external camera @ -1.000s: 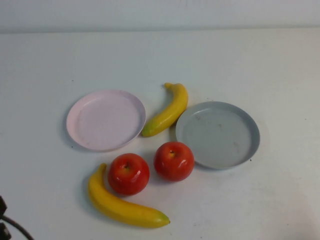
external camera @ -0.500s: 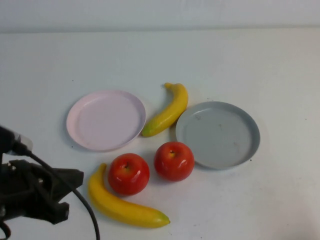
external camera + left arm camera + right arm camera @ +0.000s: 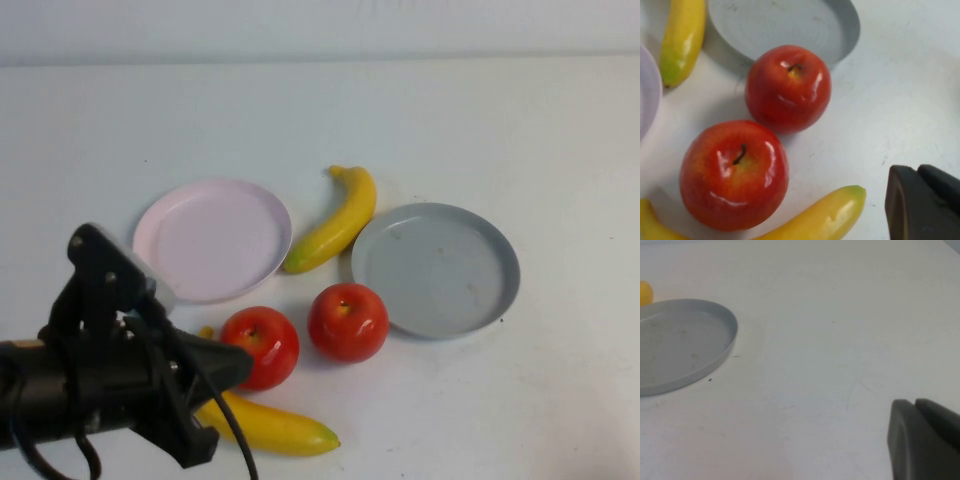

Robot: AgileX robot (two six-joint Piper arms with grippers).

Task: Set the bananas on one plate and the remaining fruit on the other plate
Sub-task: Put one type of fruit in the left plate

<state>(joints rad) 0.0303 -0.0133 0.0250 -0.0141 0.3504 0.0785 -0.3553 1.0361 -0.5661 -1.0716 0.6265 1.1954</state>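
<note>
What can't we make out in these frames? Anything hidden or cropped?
- Near banana: high view, its left half is hidden behind the left arm; left wrist view crops it at the edge.
- Left gripper: shut, only a corner shows in the left wrist view.
- Right gripper: shut, absent from the high view; right wrist view crops it.
- Pink plate: left wrist view shows only a sliver.

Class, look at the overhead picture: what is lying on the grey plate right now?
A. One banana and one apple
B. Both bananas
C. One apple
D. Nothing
D: the grey plate is bare; both bananas and both apples lie on the table.
</note>
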